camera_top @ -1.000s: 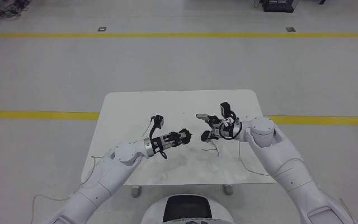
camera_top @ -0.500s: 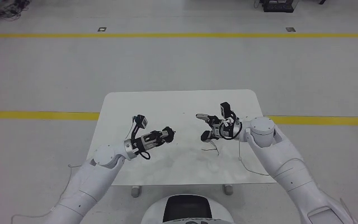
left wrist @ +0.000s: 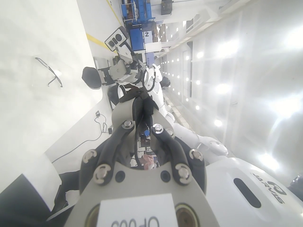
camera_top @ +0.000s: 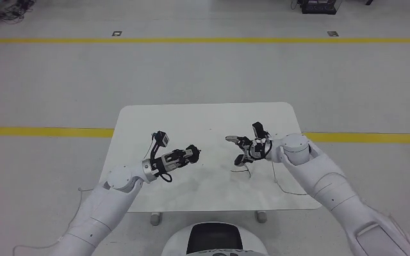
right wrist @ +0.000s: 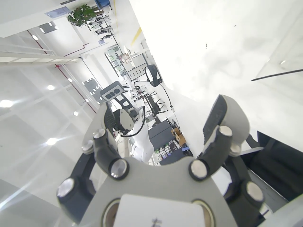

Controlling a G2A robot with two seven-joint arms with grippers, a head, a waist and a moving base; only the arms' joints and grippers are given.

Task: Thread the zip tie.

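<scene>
Since a second ago the left arm has pulled back from the middle and parked, and in the last half second the right wrist has dipped and turned a bit toward the robot's side of the worktop (camera_top: 160, 121). Nearest the robot is the zip tie (camera_top: 240, 168), a thin black kinked strip lying flat on the worktop with nothing gripping it. Its long run goes roughly side to side, and honestly I can't tell if the tail is through the head yet. Just past the zip tie, on its far side and nearly over it, hangs the right pincer (camera_top: 236, 147), spread wide with nothing in it. The left pincer (camera_top: 197, 152) is well off to the zip tie's left, fingers pressed together, nothing I can make out between them. So my guess is the right arm gets the pick: it's way closer, and it'd need to drop toward the robot and straddle the strip across its narrow width.
</scene>
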